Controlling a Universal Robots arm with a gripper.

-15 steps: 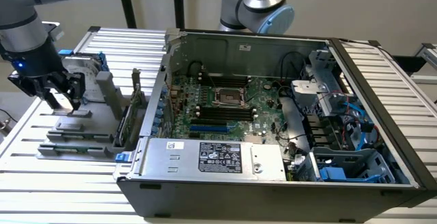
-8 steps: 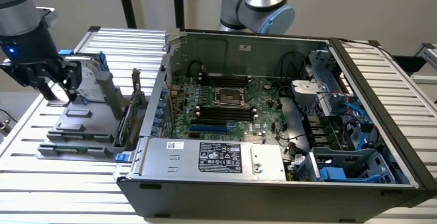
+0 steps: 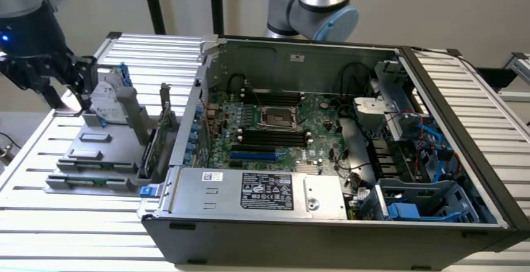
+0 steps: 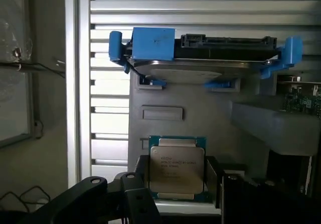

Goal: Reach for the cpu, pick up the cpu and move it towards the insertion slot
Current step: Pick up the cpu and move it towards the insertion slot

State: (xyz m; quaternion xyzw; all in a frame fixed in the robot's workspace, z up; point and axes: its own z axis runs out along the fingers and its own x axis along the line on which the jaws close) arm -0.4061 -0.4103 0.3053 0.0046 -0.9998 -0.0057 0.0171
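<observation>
**Between the fingers, the cpu off its holder**

The cpu (image 4: 176, 170) is lifted clear of the grey holder (image 4: 210, 118). The gripper (image 4: 179, 179) straddles it, its fingers (image 4: 138, 194) standing apart, one close beside each side edge; whether they touch cannot be told. Farther along the holder a hard drive (image 4: 200, 58) stands in blue brackets, with a memory stick (image 4: 301, 101) off to one side. The insertion slot (image 3: 277, 118) sits well apart, inside the open case (image 3: 331, 222), uncovered from above.

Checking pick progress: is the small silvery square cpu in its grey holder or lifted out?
Lifted out: the cpu is clear of the grey holder, with the gripper straddling it.
</observation>
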